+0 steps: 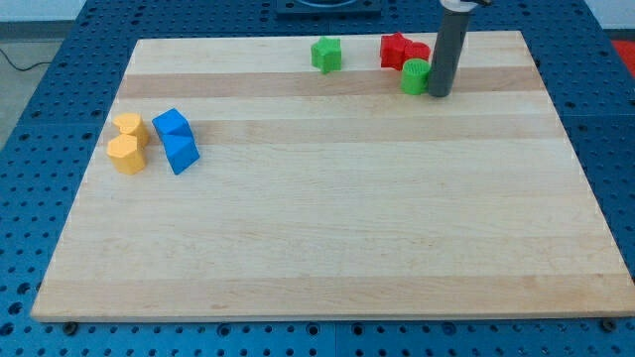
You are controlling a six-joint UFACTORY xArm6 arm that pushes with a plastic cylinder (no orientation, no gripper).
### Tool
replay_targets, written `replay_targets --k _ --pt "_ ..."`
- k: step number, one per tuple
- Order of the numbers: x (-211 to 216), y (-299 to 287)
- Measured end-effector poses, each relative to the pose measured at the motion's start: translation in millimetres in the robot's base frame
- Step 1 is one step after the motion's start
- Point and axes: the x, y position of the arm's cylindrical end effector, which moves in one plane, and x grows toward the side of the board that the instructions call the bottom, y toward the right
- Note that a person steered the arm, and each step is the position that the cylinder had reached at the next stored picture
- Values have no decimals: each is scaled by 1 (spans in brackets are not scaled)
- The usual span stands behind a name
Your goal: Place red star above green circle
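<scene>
The near half of the board, toward the view's bottom, is pale wood with nothing of the task on it.

Farther up, at the view's left, sit four blocks in a tight cluster. Two yellow ones stand one behind the other: the nearer yellow block and the farther yellow block, touching or nearly so. Just to their right are two blue ones, the nearer blue block and the farther blue block, also pressed close together. I cannot make out their exact shapes.

At the far edge, near the view's top, the green star stands alone, a little left of centre. To its right lies the red star, and what looks like a second red piece joins its right side, though I cannot tell them apart clearly. The green circle sits just below and to the right of the red star, touching it or nearly so. So the red star lies above and slightly left of the green circle.

I have no claw to open or close, only a dark rod. My tip rests on the board right against the green circle's right side, with the rod rising past the red pieces to the view's top.
</scene>
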Motion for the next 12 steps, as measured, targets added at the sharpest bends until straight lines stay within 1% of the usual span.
replay_targets --k 1,2,3,4,5,6,7,8,9,10,12 --pt "-4 11" --pt "-25 -15" --pt "-29 -47" --pt "-28 -47" --pt "-28 -27" --pt "-29 37" --pt "-53 90" --pt "-102 79" --pt "-111 38" --pt "-106 2" --pt "-101 -48"
